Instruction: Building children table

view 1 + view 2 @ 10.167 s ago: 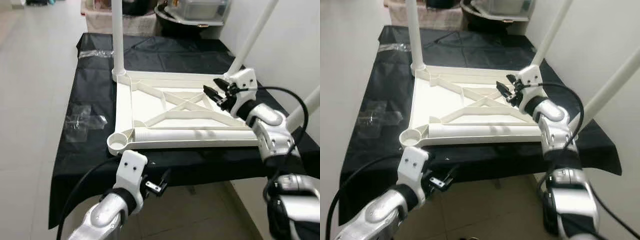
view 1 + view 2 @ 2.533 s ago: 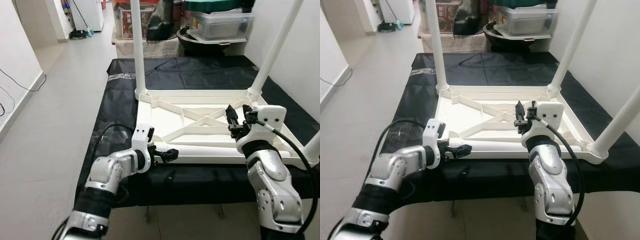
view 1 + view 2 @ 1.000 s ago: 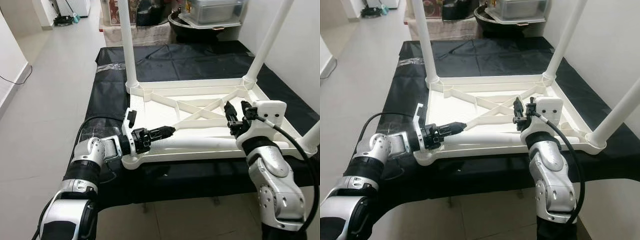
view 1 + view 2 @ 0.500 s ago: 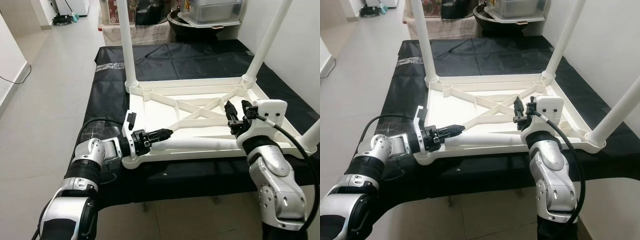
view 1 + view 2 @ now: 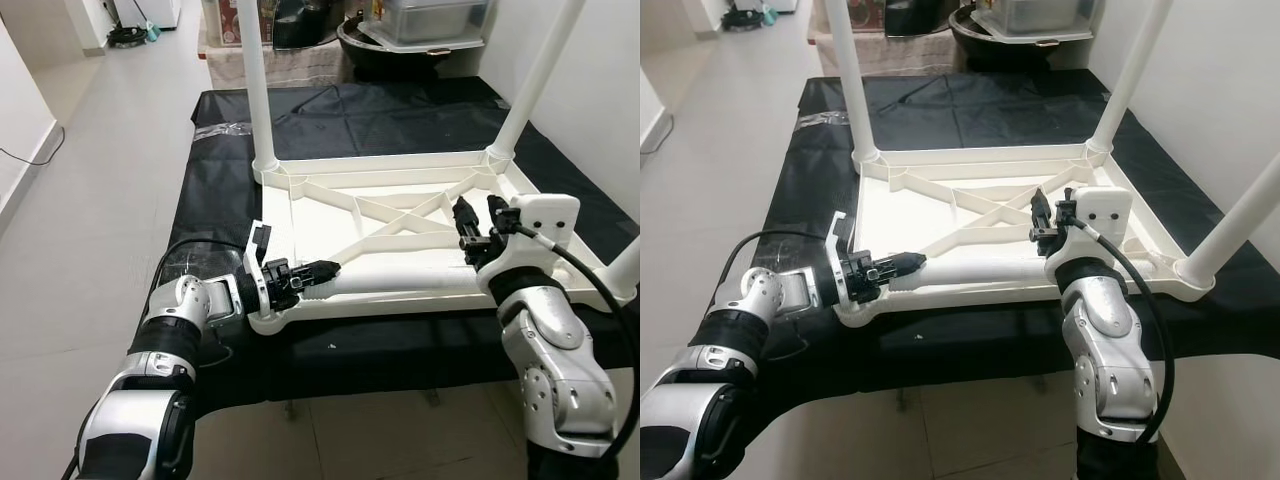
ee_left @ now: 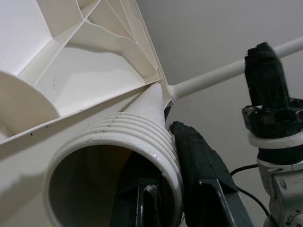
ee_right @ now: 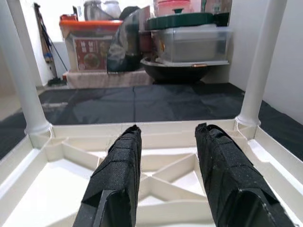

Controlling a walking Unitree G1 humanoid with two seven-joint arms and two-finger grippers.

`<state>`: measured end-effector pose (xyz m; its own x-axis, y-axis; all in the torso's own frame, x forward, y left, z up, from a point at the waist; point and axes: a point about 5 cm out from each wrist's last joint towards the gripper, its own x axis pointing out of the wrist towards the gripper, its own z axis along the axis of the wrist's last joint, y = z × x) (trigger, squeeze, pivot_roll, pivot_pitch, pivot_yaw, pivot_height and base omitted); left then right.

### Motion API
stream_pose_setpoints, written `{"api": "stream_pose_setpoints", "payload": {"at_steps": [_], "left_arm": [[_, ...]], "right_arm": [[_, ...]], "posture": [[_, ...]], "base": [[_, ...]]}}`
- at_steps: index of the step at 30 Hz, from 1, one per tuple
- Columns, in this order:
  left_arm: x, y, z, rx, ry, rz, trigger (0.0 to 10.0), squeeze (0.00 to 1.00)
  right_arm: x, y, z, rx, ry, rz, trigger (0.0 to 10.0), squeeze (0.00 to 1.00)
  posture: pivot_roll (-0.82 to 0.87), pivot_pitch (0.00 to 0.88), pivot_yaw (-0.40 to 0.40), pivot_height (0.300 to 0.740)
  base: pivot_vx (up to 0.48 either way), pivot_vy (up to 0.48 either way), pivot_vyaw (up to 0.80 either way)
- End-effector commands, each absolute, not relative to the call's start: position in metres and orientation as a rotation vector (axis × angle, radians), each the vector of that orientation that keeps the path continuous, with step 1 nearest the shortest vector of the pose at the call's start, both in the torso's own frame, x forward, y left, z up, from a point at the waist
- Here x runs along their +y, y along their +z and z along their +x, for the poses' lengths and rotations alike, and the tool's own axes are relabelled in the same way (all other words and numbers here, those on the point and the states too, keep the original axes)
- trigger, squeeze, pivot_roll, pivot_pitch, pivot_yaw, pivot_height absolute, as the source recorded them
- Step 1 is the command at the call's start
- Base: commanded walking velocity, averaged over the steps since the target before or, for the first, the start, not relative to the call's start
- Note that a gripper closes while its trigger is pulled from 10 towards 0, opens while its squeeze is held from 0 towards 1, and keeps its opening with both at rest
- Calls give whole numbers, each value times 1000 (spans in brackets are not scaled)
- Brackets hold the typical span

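Loose leg [image 5: 400, 287] lies flat along the upturned tabletop's [image 5: 330, 215] near edge, threaded end toward the empty near-left socket [image 5: 262, 320]. Left tool [image 5: 318, 270] pinches that end's rim; right tool [image 5: 478, 222] open, empty.

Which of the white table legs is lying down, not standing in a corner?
The leg along the near edge of the tabletop, its threaded end gripped by the left claw; the other three stand upright.
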<state>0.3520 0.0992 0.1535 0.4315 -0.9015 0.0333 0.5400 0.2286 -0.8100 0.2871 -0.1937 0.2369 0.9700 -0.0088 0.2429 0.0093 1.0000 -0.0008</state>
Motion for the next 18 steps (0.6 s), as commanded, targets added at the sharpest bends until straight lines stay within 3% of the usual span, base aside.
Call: {"api": "stream_pose_setpoints", "payload": {"at_steps": [1,13,18], "left_arm": [[106,158,354,470,-1047,-885,0,0],[119,170,352,413,-1062,-909,0,0],[130,193,352,299,-1067,-956,0,0]], "right_arm": [[-195,238,288,-252,-11,18,10000,0],[-197,249,297,-301,-15,39,10000,0],[-200,263,304,-361,-14,116,10000,0]], "posture": [[76,91,-44,740],[93,42,-47,740],[110,2,-58,740]], "base": [[0,0,0],[0,0,0],[0,0,0]]}}
